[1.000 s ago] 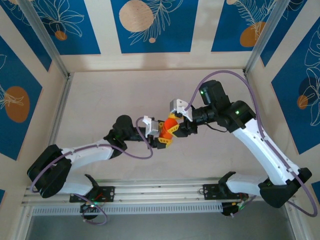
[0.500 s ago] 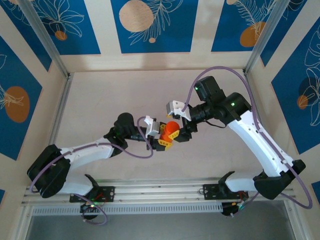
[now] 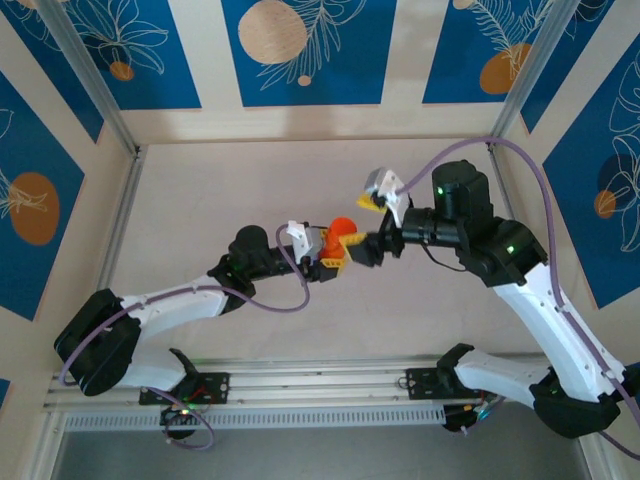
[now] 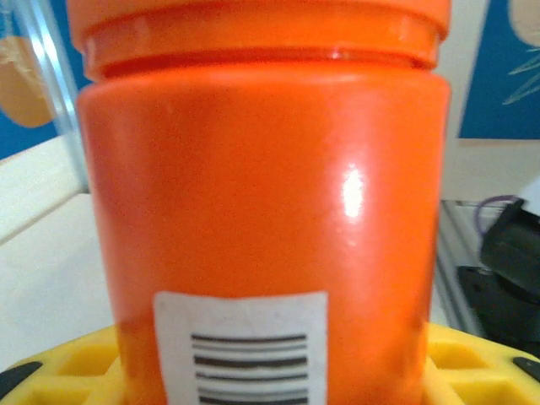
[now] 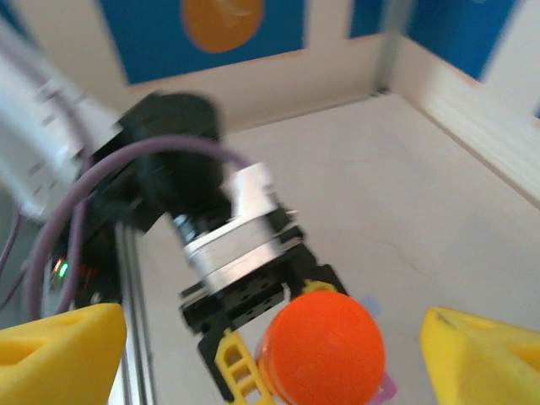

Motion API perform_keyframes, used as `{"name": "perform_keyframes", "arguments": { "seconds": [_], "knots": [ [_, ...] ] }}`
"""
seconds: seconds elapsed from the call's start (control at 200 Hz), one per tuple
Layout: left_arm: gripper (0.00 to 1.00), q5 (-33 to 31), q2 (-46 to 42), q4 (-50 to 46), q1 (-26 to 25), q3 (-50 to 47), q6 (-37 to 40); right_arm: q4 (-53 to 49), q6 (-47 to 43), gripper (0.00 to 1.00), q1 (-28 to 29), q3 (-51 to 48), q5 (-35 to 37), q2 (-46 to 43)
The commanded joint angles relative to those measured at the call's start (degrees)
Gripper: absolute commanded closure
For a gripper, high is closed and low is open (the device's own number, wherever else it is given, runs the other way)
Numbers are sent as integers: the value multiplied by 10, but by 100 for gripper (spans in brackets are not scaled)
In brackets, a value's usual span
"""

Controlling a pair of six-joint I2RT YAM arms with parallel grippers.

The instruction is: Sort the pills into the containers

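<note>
While I am watching from far away, the left gripper (image 3: pixel 326 262) is squeezing the orange bottle (image 3: pixel 343 233) low down, with its yellow fingers (image 4: pixel 472 363) pressing on both sides. The bottle is wearing its cap and is sitting over the middle of the pale table (image 3: pixel 200 200). The right gripper (image 5: pixel 270 354) is hanging just beside it, fingers wide apart, one on each side of the cap and not touching it. A pale purple bit (image 5: pixel 385 390) is peeking out under the bottle. I am not able to tell whether it belongs to the containers.
</note>
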Motion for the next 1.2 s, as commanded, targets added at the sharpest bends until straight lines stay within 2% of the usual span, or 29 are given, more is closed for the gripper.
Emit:
{"name": "perform_keyframes", "arguments": {
  "seconds": [0.0, 0.08, 0.235, 0.57, 0.8, 1.095, 1.195],
  "knots": [
    [100, -82, -9, 32, 3, -6, 19, -1, 269, 17, 4, 7, 202, 29],
    [100, -97, -9, 30, 2, -4, 20, -30, 332, 21, 6, 18, 232, 47],
    [100, -106, -10, 23, 0, -4, 20, 5, 364, 23, 26, 0, 260, 53],
    [100, -119, -17, 4, -1, -6, 30, 10, 360, 22, 84, 24, 285, 98],
    [100, -118, -13, 8, -1, -5, 28, 1, 353, 22, 93, 30, 286, 115],
    [100, -124, -17, 13, -1, -9, 27, 0, 350, 34, 94, 18, 276, 119],
    [100, -128, -20, 10, -2, -9, 28, 3, 351, 34, 94, 10, 272, 117]
  ]
}}
